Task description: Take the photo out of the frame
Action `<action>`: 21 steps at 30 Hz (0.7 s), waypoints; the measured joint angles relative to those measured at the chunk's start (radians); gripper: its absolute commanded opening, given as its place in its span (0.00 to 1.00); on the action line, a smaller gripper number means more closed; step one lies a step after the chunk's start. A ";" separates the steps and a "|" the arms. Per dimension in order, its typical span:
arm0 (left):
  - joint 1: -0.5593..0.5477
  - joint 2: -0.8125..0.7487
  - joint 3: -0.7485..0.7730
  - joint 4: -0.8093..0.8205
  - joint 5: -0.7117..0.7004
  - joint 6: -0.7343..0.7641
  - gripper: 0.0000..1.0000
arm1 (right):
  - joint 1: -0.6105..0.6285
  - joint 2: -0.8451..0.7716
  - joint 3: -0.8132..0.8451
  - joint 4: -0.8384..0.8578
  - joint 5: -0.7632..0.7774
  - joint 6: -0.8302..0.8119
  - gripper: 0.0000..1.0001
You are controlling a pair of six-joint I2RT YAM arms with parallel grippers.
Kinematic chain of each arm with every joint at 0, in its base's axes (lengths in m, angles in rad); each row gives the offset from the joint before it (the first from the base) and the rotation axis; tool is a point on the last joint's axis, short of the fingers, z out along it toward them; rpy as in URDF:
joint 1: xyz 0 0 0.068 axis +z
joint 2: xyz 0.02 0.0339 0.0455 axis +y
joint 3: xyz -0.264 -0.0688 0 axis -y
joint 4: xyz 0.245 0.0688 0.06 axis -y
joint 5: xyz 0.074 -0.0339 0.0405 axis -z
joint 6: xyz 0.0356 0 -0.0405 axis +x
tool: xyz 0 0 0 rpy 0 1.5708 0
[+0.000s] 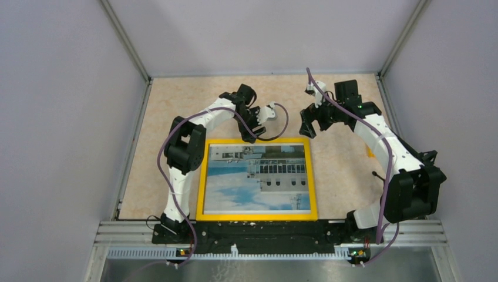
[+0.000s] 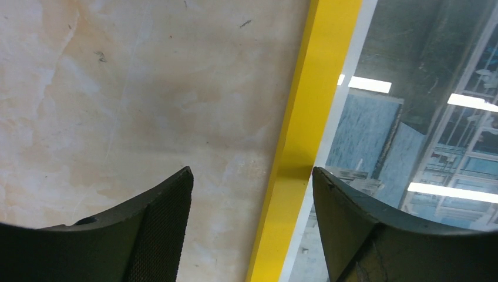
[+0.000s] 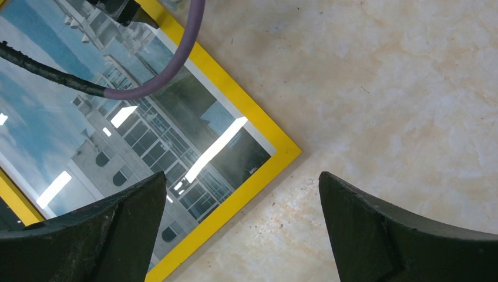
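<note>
So, the frame [image 1: 201,182] is laid flat and face up on the tabletop [image 1: 346,170], and the photo [image 1: 246,188] hasn't been taken out yet. It can be seen sitting inside, under a shiny front sheet where ceiling lights are mirrored.

The frame can be expected to be stiff and a bit weighty, with a slick, probably breakable front, so the glazing is better not squeezed. The yellow border at an outer edge looks like the spot to be gripped. The photo itself is probably thin and easily creased, so it's best taken by a margin once the back is reached.

Looks-wise: bright yellow border, thin white margin, a white multi-deck building against blue sky and clouds.

The left pincer [image 2: 252,173] is held released at the frame's far edge. The border is straddled but not clamped, with one finger outside the frame and one over the glazing. The right pincer [image 3: 242,179] is spread wide with nothing in it, just beyond the frame's far right corner.
</note>
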 measured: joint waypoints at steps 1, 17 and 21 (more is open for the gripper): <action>0.000 0.008 0.002 -0.002 -0.003 -0.001 0.77 | -0.002 0.000 0.000 0.000 -0.002 0.002 0.99; 0.017 0.033 0.030 -0.002 -0.109 -0.071 0.34 | -0.006 0.000 -0.002 0.012 -0.010 0.029 0.99; 0.071 0.075 0.089 0.087 -0.145 -0.078 0.36 | -0.006 0.000 -0.020 0.033 -0.012 0.045 0.99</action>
